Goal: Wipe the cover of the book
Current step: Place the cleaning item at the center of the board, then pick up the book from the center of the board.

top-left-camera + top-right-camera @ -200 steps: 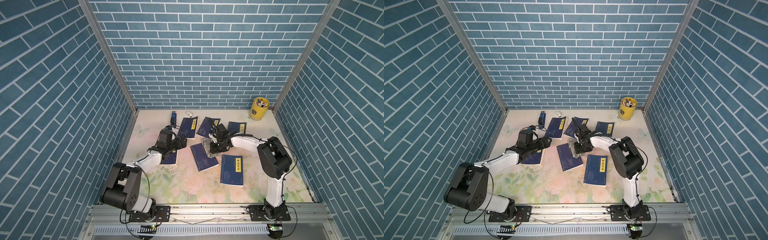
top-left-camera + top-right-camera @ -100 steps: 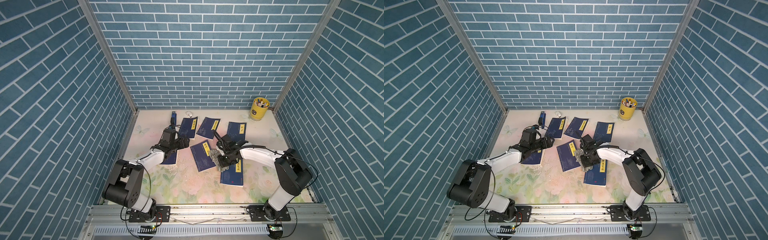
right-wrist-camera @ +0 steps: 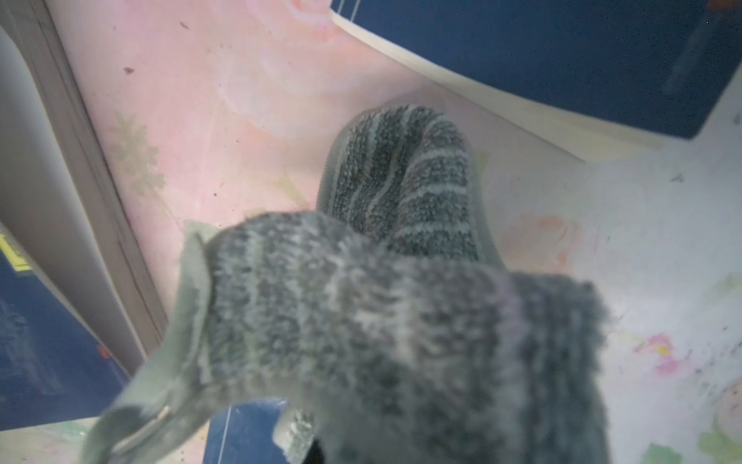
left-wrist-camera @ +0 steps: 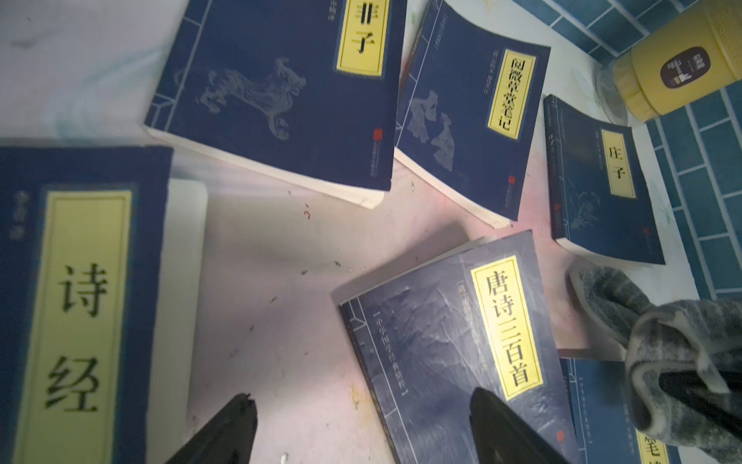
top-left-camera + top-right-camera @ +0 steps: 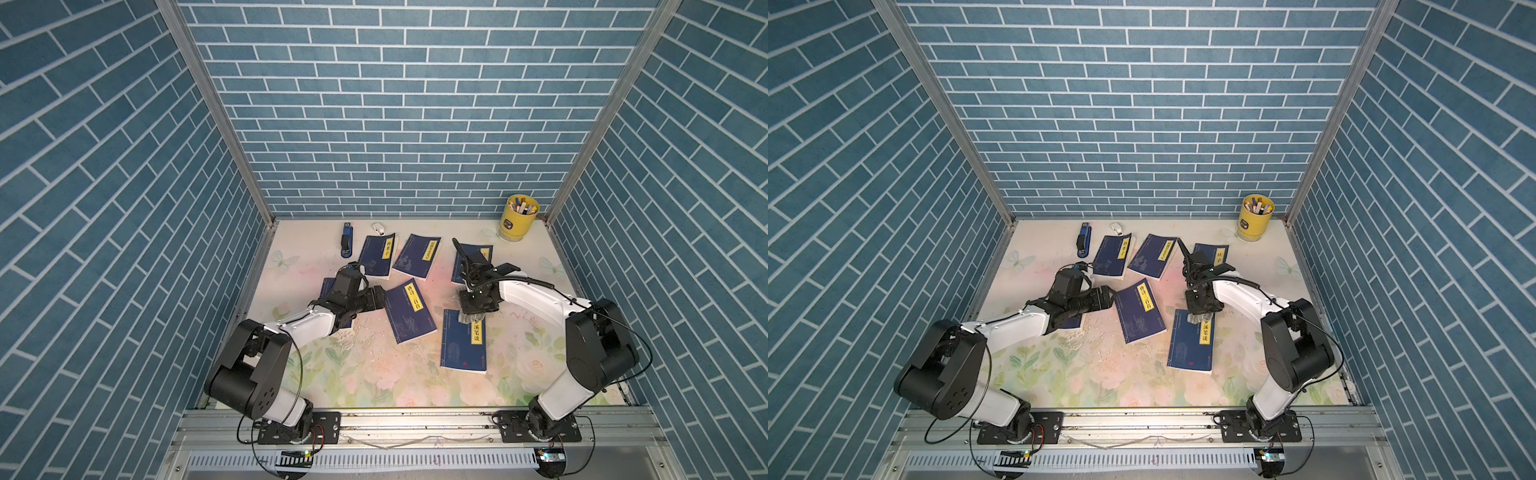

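Several dark blue books with yellow title labels lie on the floral table. The centre book (image 5: 409, 311) (image 5: 1140, 311) (image 4: 449, 353) lies tilted. My left gripper (image 5: 380, 300) (image 5: 1111, 296) (image 4: 361, 395) is open at its left edge, one fingertip over the cover and the other over bare table. My right gripper (image 5: 478, 309) (image 5: 1202, 311) points down at the far edge of the front right book (image 5: 463, 347) (image 5: 1192, 340). A grey striped cloth (image 5: 471, 318) (image 5: 1196, 319) (image 4: 682, 333) (image 3: 401, 301) is bunched between its jaws.
Three more books (image 5: 378, 255) (image 5: 417, 256) (image 5: 473, 257) lie toward the back, and one (image 5: 328, 286) lies under my left arm. A yellow pen cup (image 5: 517, 218) stands at the back right. A blue stapler (image 5: 347, 245) and a small white object (image 5: 378, 227) lie at the back left.
My right gripper has carried the cloth off the centre book, toward the right, to the far edge of the front right book. The left arm has hardly moved.
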{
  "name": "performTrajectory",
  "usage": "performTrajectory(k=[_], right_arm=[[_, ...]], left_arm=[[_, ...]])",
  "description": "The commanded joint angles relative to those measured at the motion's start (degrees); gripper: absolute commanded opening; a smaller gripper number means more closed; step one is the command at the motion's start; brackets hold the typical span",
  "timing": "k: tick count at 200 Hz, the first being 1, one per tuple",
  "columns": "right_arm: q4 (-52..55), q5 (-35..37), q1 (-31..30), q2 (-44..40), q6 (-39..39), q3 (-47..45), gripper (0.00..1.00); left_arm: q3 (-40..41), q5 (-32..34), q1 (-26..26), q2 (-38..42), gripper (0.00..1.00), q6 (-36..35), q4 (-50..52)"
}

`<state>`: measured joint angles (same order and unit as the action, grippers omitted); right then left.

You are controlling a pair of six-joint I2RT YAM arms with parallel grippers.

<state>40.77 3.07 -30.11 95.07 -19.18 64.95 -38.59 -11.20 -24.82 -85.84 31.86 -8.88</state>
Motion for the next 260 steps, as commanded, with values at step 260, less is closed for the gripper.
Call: performTrajectory(k=[260], right_arm=[[-11.9,-17.0,-10.1,13.5,-1.3,4.6,0.22]], left_arm=[[14.0,-4.9,-10.1,-3.7,0.77,18.6,-20.8]])
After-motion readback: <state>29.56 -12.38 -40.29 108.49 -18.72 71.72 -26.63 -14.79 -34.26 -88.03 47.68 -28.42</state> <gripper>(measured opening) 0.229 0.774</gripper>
